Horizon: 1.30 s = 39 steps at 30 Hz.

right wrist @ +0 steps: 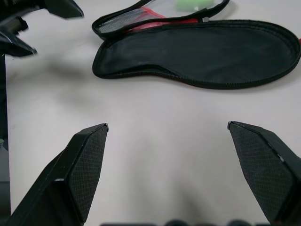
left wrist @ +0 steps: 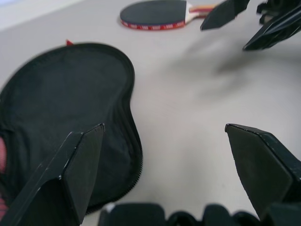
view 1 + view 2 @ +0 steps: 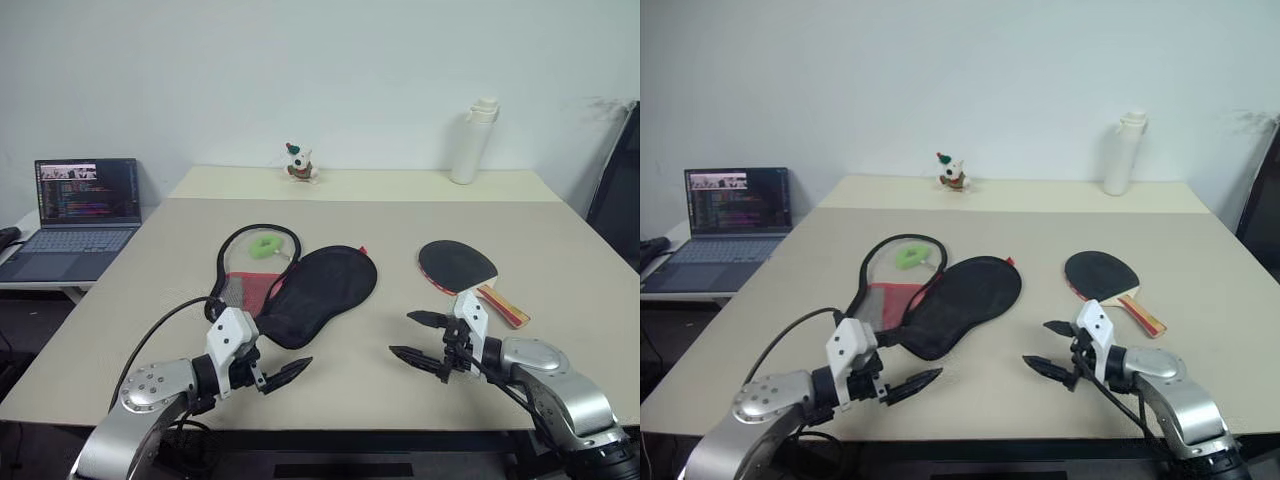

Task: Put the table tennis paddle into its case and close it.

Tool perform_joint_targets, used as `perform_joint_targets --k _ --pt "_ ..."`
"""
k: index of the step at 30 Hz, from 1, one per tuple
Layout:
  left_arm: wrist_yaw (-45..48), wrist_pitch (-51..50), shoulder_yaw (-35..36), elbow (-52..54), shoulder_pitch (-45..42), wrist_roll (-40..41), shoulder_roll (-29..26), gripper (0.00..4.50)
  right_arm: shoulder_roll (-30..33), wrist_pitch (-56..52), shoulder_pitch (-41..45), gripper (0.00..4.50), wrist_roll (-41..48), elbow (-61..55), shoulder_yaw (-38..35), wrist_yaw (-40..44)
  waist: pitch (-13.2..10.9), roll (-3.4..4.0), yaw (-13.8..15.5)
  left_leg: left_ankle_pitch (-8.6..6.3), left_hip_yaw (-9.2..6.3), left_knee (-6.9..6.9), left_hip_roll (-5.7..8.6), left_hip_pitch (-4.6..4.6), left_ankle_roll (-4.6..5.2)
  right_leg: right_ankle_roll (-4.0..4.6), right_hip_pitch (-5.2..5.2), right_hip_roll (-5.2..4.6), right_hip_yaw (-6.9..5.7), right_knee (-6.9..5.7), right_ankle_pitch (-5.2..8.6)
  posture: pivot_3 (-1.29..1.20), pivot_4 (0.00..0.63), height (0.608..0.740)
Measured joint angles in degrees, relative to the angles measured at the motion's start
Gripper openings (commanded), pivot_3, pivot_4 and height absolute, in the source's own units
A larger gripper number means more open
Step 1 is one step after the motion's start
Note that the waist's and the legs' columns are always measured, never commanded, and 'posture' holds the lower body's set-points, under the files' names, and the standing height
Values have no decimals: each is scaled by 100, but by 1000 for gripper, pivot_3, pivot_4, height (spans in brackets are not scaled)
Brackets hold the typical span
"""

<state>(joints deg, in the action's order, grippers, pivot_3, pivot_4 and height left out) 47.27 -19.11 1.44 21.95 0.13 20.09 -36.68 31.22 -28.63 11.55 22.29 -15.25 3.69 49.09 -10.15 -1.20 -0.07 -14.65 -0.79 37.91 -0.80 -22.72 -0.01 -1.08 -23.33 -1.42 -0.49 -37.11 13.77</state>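
The table tennis paddle [image 3: 458, 265] lies flat on the beige table [image 3: 560, 260] at the right, black face up, wooden handle toward the front right. The case [image 3: 320, 290] lies unzipped at the middle, its black half spread flat. Its other half [image 3: 250, 270], folded out to the left, shows red fabric, mesh and a green object [image 3: 265, 247]. My left gripper [image 3: 285, 375] hovers open just in front of the case's near end. My right gripper [image 3: 402, 334] is open in front of the paddle, empty. In the left wrist view the case [image 2: 61, 94] sits beyond its fingers [image 2: 80, 165].
A laptop [image 3: 85, 205] stands open on a side desk at the left. At the back, a small toy figure [image 3: 298, 163] and a white bottle [image 3: 472, 140] rest on a second table. A dark chair [image 3: 622, 190] stands at the right edge.
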Motion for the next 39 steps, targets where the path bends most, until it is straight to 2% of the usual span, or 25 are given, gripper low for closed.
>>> perform_joint_targets --k 8,19,23,31,39 --pt "118 222 -201 -373 -140 -86 136 4500 176 -261 -107 4476 117 -217 -60 -103 0 0 1 0 -2 4 0 1 0 0 1 -2 -3 -2 1 0 150 740" --pt "533 243 -190 -1278 -1017 76 133 4500 90 -437 -189 4476 164 -697 -131 -511 0 0 -7 0 -1 4 -2 2 0 -1 1 5 -4 -2 0 0 150 740" --pt "610 308 -227 -1810 -1275 -73 94 4500 1 -444 -169 4476 190 -723 -130 -565 0 0 -4 0 -1 4 0 0 0 -2 1 5 -6 -2 0 0 150 740" --pt "1114 571 -817 -2913 -2090 -456 273 4500 22 -429 -207 4476 268 -876 -176 -573 0 -1 6 0 0 5 2 -1 0 -3 1 5 -9 -1 -1 0 150 740" --pt "1615 1048 -1024 -3533 -2321 -866 164 4500 5 -419 -368 4476 268 -930 -175 -678 0 0 -5 0 0 4 -1 0 0 -2 0 6 -7 -3 0 0 150 740"
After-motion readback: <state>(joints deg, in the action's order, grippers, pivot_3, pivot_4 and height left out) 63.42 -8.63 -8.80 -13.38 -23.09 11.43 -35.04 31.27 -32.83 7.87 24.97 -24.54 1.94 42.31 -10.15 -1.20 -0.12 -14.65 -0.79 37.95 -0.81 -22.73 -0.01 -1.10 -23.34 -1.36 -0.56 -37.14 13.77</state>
